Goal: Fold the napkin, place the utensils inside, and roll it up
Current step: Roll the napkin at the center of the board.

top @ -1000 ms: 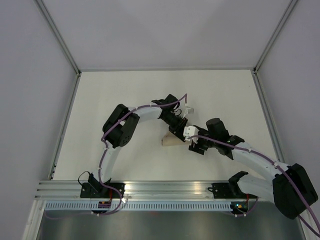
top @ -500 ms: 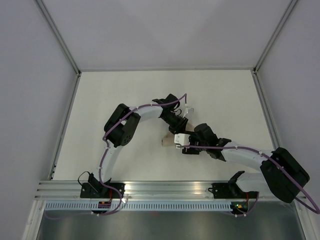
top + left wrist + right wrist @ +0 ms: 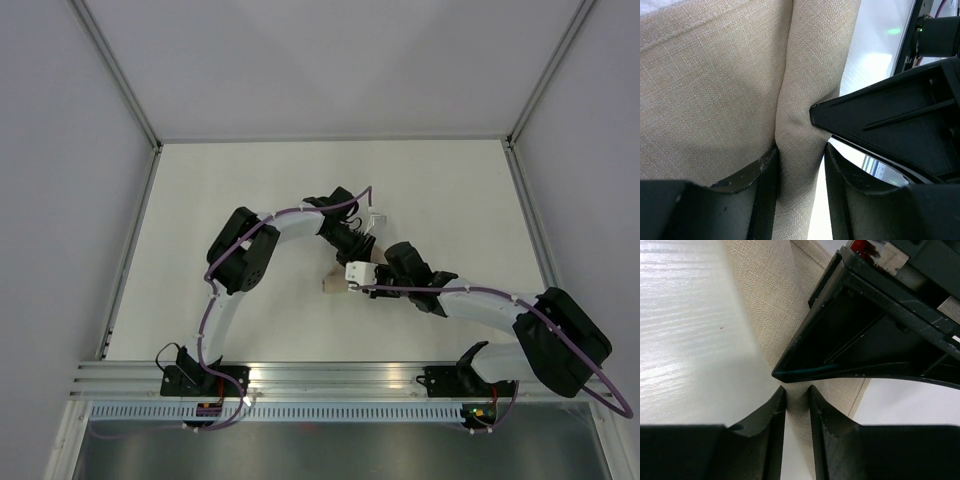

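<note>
The tan woven napkin [image 3: 715, 90] lies bunched at the table's middle. In the top view only a small piece of it [image 3: 328, 285] shows beside the two grippers. My left gripper [image 3: 800, 150] is opening around a raised fold of the napkin. My right gripper [image 3: 796, 390] meets it tip to tip, its narrow jaws pinching the napkin [image 3: 765, 300] edge. The right gripper's finger [image 3: 890, 115] shows in the left wrist view, and the left gripper's finger [image 3: 865, 340] shows in the right wrist view. From above the left gripper [image 3: 352, 252] and right gripper [image 3: 350, 280] touch. No utensils are visible.
The white table [image 3: 230, 190] is bordered by grey walls and metal frame rails [image 3: 130, 240]. The arm bases [image 3: 200, 380] sit on the aluminium rail at the near edge.
My right arm has swung left and brought its gripper up against the left gripper at the napkin. Less of the napkin shows from above. The left arm has barely moved.
</note>
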Available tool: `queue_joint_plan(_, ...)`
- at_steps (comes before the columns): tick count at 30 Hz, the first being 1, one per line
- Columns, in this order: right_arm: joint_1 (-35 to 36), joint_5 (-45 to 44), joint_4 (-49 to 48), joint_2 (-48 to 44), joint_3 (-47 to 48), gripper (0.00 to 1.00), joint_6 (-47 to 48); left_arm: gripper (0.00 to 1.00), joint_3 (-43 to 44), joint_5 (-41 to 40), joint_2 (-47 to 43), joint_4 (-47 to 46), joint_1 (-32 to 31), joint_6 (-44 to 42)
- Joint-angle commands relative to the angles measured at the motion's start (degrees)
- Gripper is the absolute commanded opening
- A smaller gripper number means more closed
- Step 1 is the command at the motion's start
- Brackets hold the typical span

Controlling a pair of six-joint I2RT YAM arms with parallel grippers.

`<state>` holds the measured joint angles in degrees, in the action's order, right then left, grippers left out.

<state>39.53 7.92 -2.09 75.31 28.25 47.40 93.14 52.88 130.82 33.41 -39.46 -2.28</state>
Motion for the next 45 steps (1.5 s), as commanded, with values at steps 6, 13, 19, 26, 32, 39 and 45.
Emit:
queue_joint_plan(6, -0.06, 4.46, 11.13, 5.11, 7.07, 0.25, -2.13, 0.46, -1.03, -0.41, -7.24, 0.17, 2.28, 1.67)
queue_joint_plan(13, -3.14, 10.61, 19.92, 9.24, 12.70, 0.24, -1.26, 0.47, -4.89, -3.13, -14.09, -4.83, 4.74, 5.53)
queue_joint_plan(19, -6.92, 17.90, 30.28, 15.30, 21.31, 0.24, 1.37, 0.46, -15.78, -12.95, -23.49, -18.69, 8.08, 13.34)
queue_joint_plan(26, -11.66, 25.03, 43.12, 26.62, 34.56, 0.24, 5.06, 0.47, -35.18, -32.92, -41.15, -32.92, 9.14, 16.43)
queue_joint_plan(32, -14.39, 28.90, 53.67, 38.04, 46.34, 0.24, 7.79, 0.47, -50.39, -37.33, -54.00, -47.01, 8.61, 17.32)
queue_joint_plan(39, -15.27, 29.69, 60.53, 47.29, 55.15, 0.25, 8.41, 0.47, -58.16, -42.15, -62.44, -56.61, -2.42, 8.81)
queue_joint_plan(45, -15.53, 29.78, 62.03, 51.69, 59.29, 0.25, 7.27, 0.51, -56.23, -57.52, -56.31, -57.31, -15.10, -7.97)
